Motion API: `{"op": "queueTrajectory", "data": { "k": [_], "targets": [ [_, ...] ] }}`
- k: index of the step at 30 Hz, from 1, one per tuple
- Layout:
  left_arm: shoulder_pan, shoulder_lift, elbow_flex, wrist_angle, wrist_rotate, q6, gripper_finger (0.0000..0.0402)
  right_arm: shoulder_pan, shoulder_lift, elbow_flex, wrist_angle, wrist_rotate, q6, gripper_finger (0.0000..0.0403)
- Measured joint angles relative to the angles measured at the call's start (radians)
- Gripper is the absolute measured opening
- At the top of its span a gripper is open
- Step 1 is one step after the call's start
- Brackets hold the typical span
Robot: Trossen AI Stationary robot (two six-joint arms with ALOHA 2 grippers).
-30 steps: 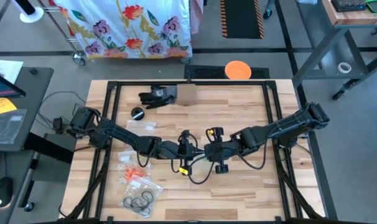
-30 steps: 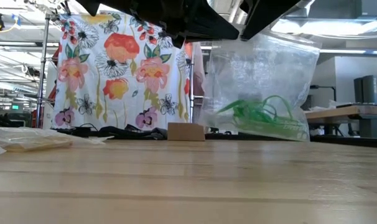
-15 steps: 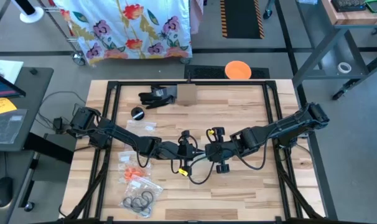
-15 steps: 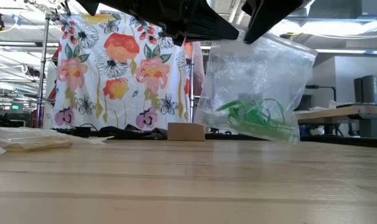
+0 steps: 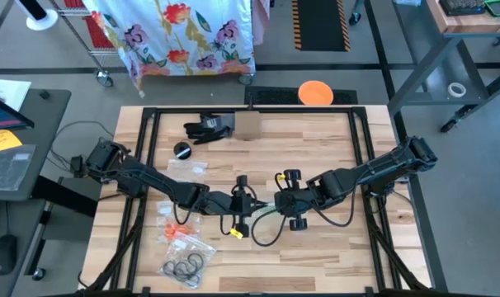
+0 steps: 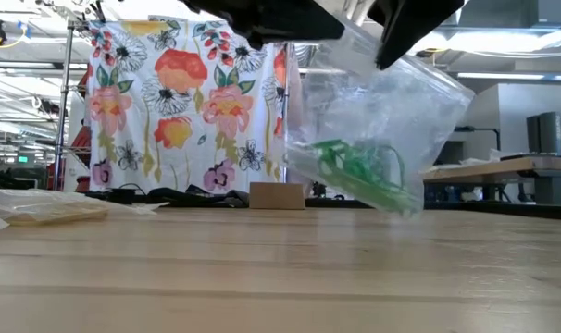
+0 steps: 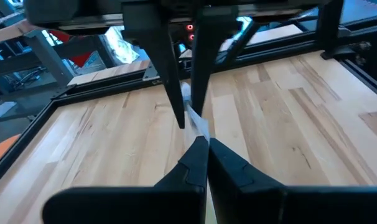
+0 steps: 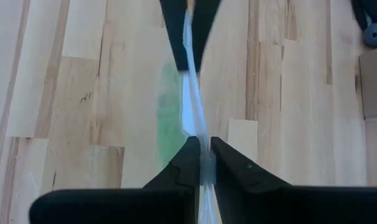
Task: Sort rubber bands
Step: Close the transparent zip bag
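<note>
Right gripper (image 8: 200, 163): clenched on the top edge of a clear plastic zip bag (image 6: 378, 120), held up over the middle of the wooden table (image 5: 332, 256). Left gripper (image 7: 204, 149): also clamped on that bag's edge, facing the right gripper from the opposite side, so the film stretches between the two.

Contents of held bag: thin green rubber bands (image 6: 359, 171), bunched in the lower corner; the bag hangs tilted, its low corner close above the table surface.

Step in hand, by judgement: handling or closing the green bag, both arms pinching its mouth. The next move calls for keeping the mouth shut and setting the bag down without spilling the loops, or running the seal closed along the edge.

Other stock, front-left part of the table: a clear bag of orange rubber bands (image 5: 177, 229); nearer the front edge, a clear bag of dark rubber bands (image 5: 184, 267); further pale bags (image 5: 169, 206) lie just behind these.

Surroundings: small cardboard box (image 5: 247, 125) at the far edge; black glove-like object (image 5: 207, 127) beside it; small dark round item (image 5: 182, 149); orange disc (image 5: 315, 92) on the floor beyond the table.

Obstructions: the arms' own black cables (image 5: 262, 231) loop beside the grippers; the table under them is clear. The bagged piles are well apart from the held bag.
</note>
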Motion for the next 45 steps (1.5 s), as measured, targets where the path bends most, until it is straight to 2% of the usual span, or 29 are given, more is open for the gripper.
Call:
{"op": "queueTrajectory", "data": {
  "k": [8, 15, 19, 26, 31, 35, 39, 45],
  "targets": [
    [-0.023, -0.006, 0.0, -0.002, -0.013, 0.013, 0.0, -0.001, 0.001, -0.006, -0.052, 0.0, 0.02, 0.0021],
    [-0.021, -0.005, 0.0, 0.006, -0.131, 0.036, 0.0006, -0.001, 0.001, -0.004, -0.04, 0.0, 0.02, 0.002],
    [-0.024, -0.003, 0.0, 0.029, -0.075, 0.109, 0.0043, -0.001, 0.001, -0.004, -0.034, -0.001, 0.021, 0.0019],
    [-0.028, -0.002, -0.005, 0.028, -0.036, 0.108, 0.0147, -0.001, 0.001, -0.004, -0.03, -0.008, 0.027, 0.002],
    [-0.01, 0.088, -0.004, 0.157, -0.044, 0.096, 0.0203, -0.001, 0.001, -0.004, -0.028, -0.017, 0.028, 0.002],
    [0.011, 0.146, 0.018, 0.217, -0.054, 0.119, 0.0224, -0.001, 0.001, -0.003, -0.029, -0.017, 0.029, 0.002],
    [0.021, 0.147, 0.037, 0.21, -0.102, 0.097, 0.0226, -0.001, 0.001, -0.003, -0.027, -0.017, 0.021, 0.002],
    [0.048, 0.147, 0.043, 0.174, -0.016, 0.031, 0.0226, -0.001, 0.001, -0.003, -0.026, -0.018, 0.02, 0.002]
  ]
}}
